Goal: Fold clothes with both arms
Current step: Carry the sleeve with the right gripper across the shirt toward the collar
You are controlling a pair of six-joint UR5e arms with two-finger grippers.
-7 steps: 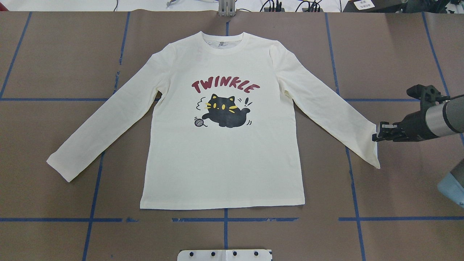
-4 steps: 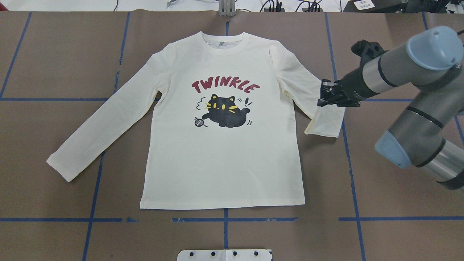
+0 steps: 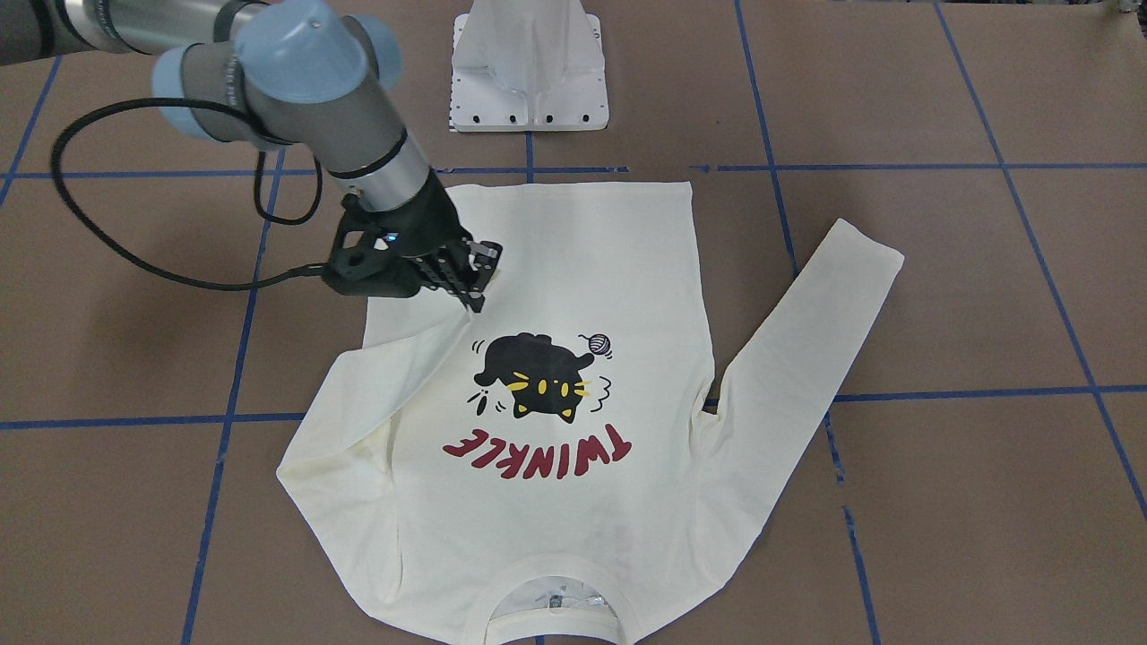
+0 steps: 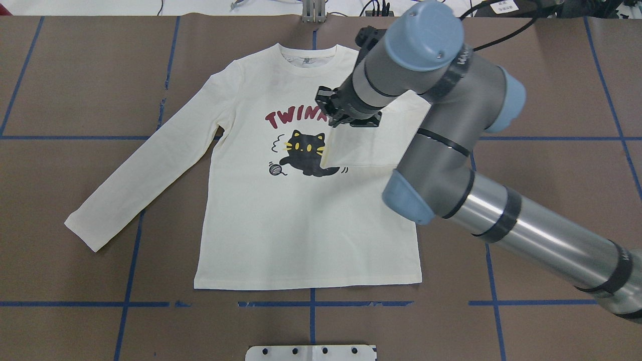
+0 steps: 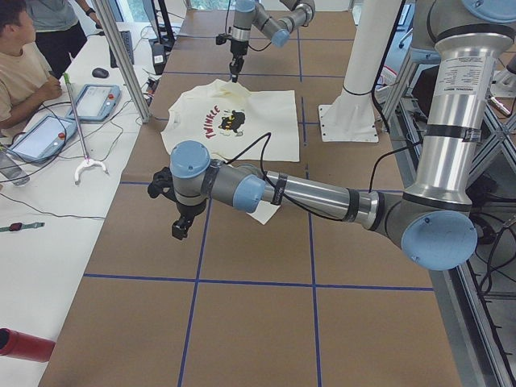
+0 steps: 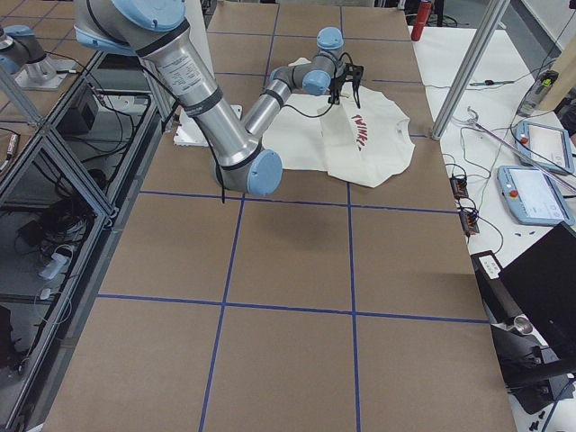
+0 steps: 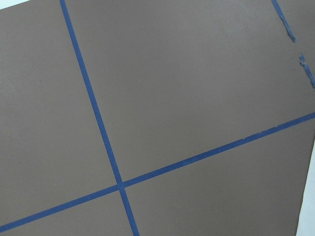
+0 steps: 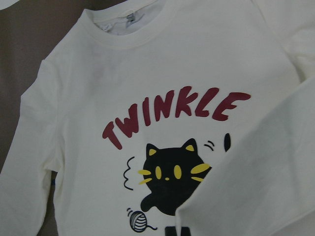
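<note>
The step in hand is judged to be the folding-in of the first sleeve. The sleeve [image 4: 361, 148] on the robot's right is pinched near its cuff by the right pincer [image 4: 332, 116], whose fingers are pressed together on the cloth, and it is held raised above the chest of the shirt [image 4: 301, 225]. The shirt is laid flat, print up, on the table [image 4: 75, 75] directly beneath this pincer. The cat print [image 4: 303, 158] lies just under and beside the pincer and is partly covered by the hanging cuff. The far sleeve [image 4: 140, 170] is spread out well apart from it. Next, it is judged, the cuff needs to be lowered and released flat across the chest without wrinkles, and the far sleeve then taken up. The left pincer [image 5: 179, 228] is seen only from the side, well apart from the right one, so whether it is spread or closed cannot be told.
</note>
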